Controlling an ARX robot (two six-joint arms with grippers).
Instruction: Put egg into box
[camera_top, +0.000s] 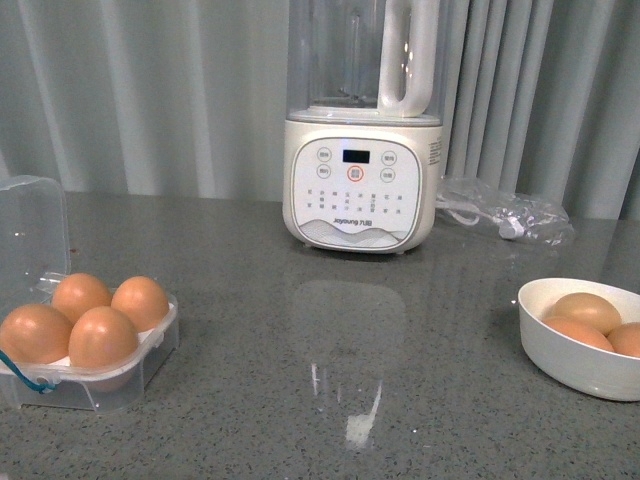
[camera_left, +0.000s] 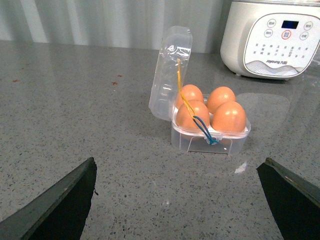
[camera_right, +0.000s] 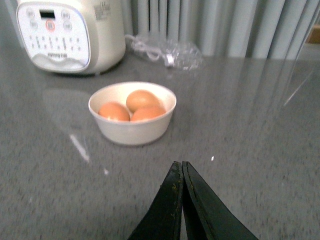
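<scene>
**Left gripper** (camera_left: 179, 162): the two dark fingers nearest the lens stand wide apart with nothing between them.

**Right gripper** (camera_right: 181, 167): the fingers are pressed together at the tips and carry nothing. It hangs above bare worktop (camera_right: 260, 150).

**Box** (camera_left: 210, 142): a clear four-cell egg case on the worktop ahead of my left gripper. Its domed lid (camera_left: 170, 70) is swung up and open. All four cells are filled.

**Egg** (camera_left: 229, 116): I cannot tell it from its three neighbours. I judge it to be one of the four seated in the box.
- Handling, as I judge it: light, rigid, smooth and brittle, and apt to slip from hard fingers.
- I would take it across its broad middle with light pressure, coming from above.
- The thin box looks light enough to slide if nudged.

**White bowl** (camera_right: 132, 132): it sits near my right gripper and holds three more brown eggs (camera_right: 142, 99).

**Joyoung blender** (camera_top: 360, 190): it stands at the back, with a crumpled clear bag (camera_top: 505, 215) beside it.

**View notes:**
- Only the left wrist view shows the whole box, with the blue-yellow cord (camera_left: 200, 127) trailing over its front.
- The front view crops the box at one edge and the bowl at the other, and shows neither arm.
- The right wrist view alone shows the bowl complete.
</scene>
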